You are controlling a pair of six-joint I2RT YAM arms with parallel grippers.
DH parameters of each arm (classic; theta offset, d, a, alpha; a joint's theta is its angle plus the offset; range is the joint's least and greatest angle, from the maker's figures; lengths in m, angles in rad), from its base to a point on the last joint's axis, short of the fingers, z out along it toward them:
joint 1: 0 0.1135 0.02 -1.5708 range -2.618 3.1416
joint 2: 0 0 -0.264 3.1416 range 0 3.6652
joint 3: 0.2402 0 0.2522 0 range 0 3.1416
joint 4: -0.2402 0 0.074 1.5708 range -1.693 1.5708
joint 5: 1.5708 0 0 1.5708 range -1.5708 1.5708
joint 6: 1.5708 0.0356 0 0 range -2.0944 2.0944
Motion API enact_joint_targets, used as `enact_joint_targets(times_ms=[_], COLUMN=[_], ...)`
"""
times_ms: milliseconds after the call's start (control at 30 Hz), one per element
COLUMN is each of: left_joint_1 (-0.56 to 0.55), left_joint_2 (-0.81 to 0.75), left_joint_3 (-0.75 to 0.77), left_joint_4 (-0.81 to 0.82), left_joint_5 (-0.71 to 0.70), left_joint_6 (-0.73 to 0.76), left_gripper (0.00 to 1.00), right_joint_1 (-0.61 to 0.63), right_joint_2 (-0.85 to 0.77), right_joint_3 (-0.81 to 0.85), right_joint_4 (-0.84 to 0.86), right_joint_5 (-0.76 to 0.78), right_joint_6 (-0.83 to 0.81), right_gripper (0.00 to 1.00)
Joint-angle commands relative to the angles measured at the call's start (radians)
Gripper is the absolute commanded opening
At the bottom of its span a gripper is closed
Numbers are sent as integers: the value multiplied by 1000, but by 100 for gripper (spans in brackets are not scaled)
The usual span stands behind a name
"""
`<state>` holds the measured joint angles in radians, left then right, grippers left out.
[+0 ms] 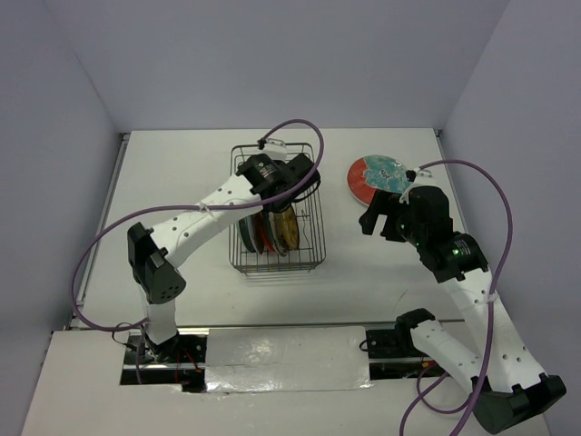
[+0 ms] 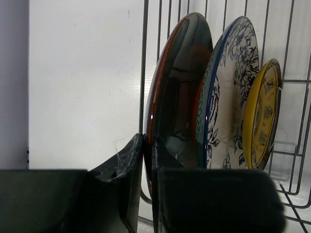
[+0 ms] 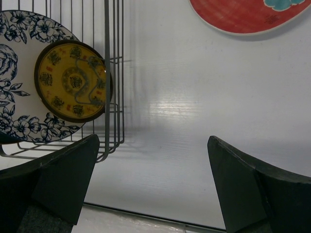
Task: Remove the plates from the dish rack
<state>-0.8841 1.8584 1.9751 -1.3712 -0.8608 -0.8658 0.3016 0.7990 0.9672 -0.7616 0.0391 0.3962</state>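
Note:
The dark wire dish rack [image 1: 313, 238] stands mid-table with at least four plates upright in it. My left gripper [image 1: 298, 174] reaches into it from above. In the left wrist view this gripper [image 2: 148, 165] is shut on the rim of the glossy dark plate [image 2: 180, 87], the leftmost one. Beside it stand the white plate with dark flowers [image 2: 231, 97] and a small yellowish plate [image 2: 262, 116]. My right gripper [image 1: 377, 218] is open and empty over the table right of the rack; in its wrist view [image 3: 153, 184] only bare table lies between the fingers.
A red and teal plate [image 1: 377, 175] lies flat on the table right of the rack, just beyond my right gripper; its edge shows in the right wrist view [image 3: 243, 14]. The rack's right wall [image 3: 107, 73] is left of my right fingers. Grey walls enclose the table.

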Motion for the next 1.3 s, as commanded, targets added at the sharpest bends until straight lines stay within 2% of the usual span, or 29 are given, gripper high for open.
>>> enact_joint_targets(times_ms=[0, 633, 867, 1067, 1200, 1267], left_joint_1=[-3, 40, 50, 82, 94, 96], left_joint_2=[-57, -168, -191, -229, -261, -284], left_joint_3=[71, 183, 260, 275, 277, 275], left_joint_4=[1, 0, 1, 1, 6, 38], left_joint_5=[-67, -92, -167, -263, -349, -368], left_joint_6=[30, 166, 237, 274, 277, 278], left_gripper=[0, 0, 0, 0, 0, 0], right_joint_1=[5, 5, 7, 4, 4, 5], right_joint_2=[-7, 11, 26, 48, 58, 63], right_joint_3=[-4, 21, 27, 36, 28, 10], right_joint_4=[47, 44, 53, 88, 166, 254], right_joint_5=[-13, -33, -39, -105, -220, -326], right_joint_6=[1, -5, -7, -7, 3, 12], right_gripper=[100, 100, 100, 100, 100, 100])
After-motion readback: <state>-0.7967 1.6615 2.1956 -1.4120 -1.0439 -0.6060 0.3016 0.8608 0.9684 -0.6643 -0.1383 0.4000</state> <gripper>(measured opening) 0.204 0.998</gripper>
